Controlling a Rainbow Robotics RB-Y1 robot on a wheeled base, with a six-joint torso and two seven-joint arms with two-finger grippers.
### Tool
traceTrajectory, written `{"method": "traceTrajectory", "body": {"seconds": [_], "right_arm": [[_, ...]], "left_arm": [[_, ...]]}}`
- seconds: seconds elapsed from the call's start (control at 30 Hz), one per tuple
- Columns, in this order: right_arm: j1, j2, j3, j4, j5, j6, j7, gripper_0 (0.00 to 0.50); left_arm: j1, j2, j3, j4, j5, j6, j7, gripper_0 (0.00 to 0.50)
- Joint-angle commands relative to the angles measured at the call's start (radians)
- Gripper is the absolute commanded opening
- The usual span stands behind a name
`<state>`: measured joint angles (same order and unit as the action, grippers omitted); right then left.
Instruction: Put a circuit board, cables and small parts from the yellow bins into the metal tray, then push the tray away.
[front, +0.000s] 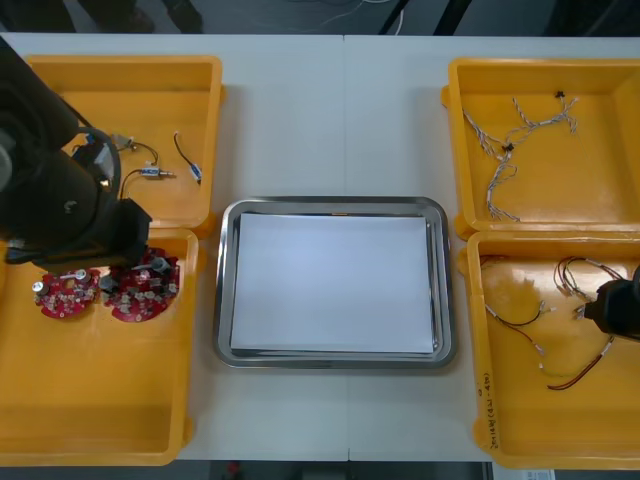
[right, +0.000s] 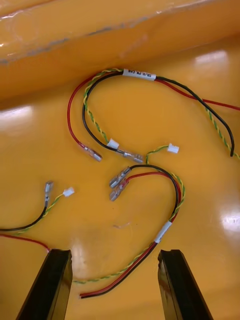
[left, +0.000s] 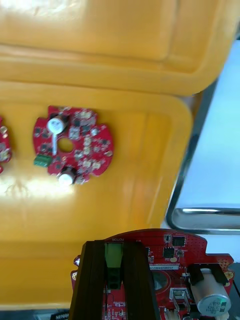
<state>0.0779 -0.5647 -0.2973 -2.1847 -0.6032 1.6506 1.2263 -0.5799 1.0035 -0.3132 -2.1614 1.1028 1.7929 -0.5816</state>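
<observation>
Left wrist view: left gripper (left: 114, 280) fingers (left: 90, 285) pinch a circuit board (left: 172, 248); right wrist view: right gripper (right: 112, 285) fingers (right: 50, 287) gape over cables (right: 164, 231).

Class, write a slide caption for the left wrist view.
Left gripper, jaws shut on a red circuit board, over a yellow bin beside the metal tray.

The moulded yellow plastic bins (front: 150, 100) gleam glossy and smooth, the rectangular metal tray (front: 222, 290) has a polished, mirror-bright rim around a matt white paper-like lining (front: 335, 280), and the pale tabletop (front: 330, 110) looks smooth and matt.
</observation>
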Motion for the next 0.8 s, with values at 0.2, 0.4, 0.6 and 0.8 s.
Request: {"method": "traceTrajectory", "body": {"seconds": [0.2, 0.4, 0.6, 0.8], "right_arm": [[-0.033, -0.024, -0.120, -0.014, -0.029, 0.041, -0.040, 0.500], [-0.053, -0.023, -0.137, -0.014, 0.016, 0.084, -0.057, 0.500], [-0.055, -0.023, -0.141, 0.000, 0.011, 0.086, -0.143, 0.500], [-0.056, -0.023, -0.131, 0.031, -0.003, 0.086, -0.266, 0.500]], "left_arm": [[-0.175, -0.160, -0.170, 0.061, -0.083, -0.087, 0.051, 0.000], [-0.213, -0.226, -0.259, 0.087, -0.155, -0.130, 0.052, 0.000], [-0.216, -0.252, -0.359, 0.089, -0.235, -0.181, 0.063, 0.000], [-0.216, -0.269, -0.431, 0.097, -0.284, -0.185, 0.080, 0.000]]}}
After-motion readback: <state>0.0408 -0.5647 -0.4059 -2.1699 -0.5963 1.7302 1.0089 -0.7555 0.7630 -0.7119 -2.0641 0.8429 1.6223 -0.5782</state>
